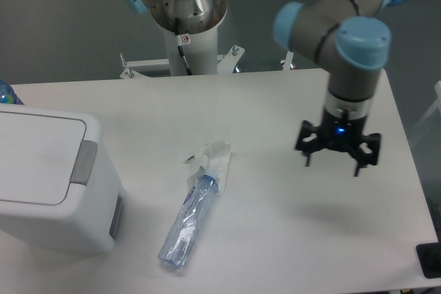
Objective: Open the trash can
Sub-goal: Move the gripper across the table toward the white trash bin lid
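- Lid down: the trash can [52, 184] sits at the near left edge of the tabletop [275, 108], far to the left of the jaws, its flat white lid flush and closed.
- Grey tab [85, 162] at the right rim of the lid faces the gripper's side; nothing touches it, and it looks like the likeliest place to press or lift.
- Gripper [332, 158] hangs above the right part of the tabletop, pointing down, its jaws spread apart and holding nothing; a blue light shows on the wrist.
- Shadow on the tabletop below the gripper suggests it is raised off the surface, not resting on it.
- Crushed clear plastic bottle [189, 216] lies on its side between the jaws and the trash can, well apart from both, with a crumpled bit of clear wrapper [215, 155] at its upper end.
- Progress, as judged from this view: none of the opening is done. The whole reach across to the can, contact with the tab or lid, and the raising of the lid are all left.
- Bottle lies near the straight line to the can, so a low approach could knock it.
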Tool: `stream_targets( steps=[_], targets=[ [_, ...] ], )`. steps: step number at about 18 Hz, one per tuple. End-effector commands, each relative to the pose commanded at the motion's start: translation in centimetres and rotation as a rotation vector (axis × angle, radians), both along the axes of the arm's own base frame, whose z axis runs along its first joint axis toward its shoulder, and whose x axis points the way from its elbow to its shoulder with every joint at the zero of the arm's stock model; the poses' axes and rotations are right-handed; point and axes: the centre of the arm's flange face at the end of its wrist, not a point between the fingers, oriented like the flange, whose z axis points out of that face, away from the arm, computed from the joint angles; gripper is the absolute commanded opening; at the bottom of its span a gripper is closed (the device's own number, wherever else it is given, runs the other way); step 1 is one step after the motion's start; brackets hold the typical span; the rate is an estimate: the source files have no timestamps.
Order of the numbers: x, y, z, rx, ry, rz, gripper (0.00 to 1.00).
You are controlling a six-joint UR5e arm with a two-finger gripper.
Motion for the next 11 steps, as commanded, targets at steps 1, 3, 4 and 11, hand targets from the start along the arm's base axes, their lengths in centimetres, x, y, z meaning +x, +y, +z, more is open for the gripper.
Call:
stream_targets(
  steps=[1,3,4,11],
  targets=[
    [2.4,1.8,0.9,0.034,-0.018,-0.016,1.00],
    [5.3,2.5,2.9,0.076,-0.032,-0.006,1.00],
    [6.4,3.1,3.4,0.090,-0.045,0.002,1.00],
    [12.8,7.2,7.0,0.170,-0.065,-0.075,1.00]
  ],
)
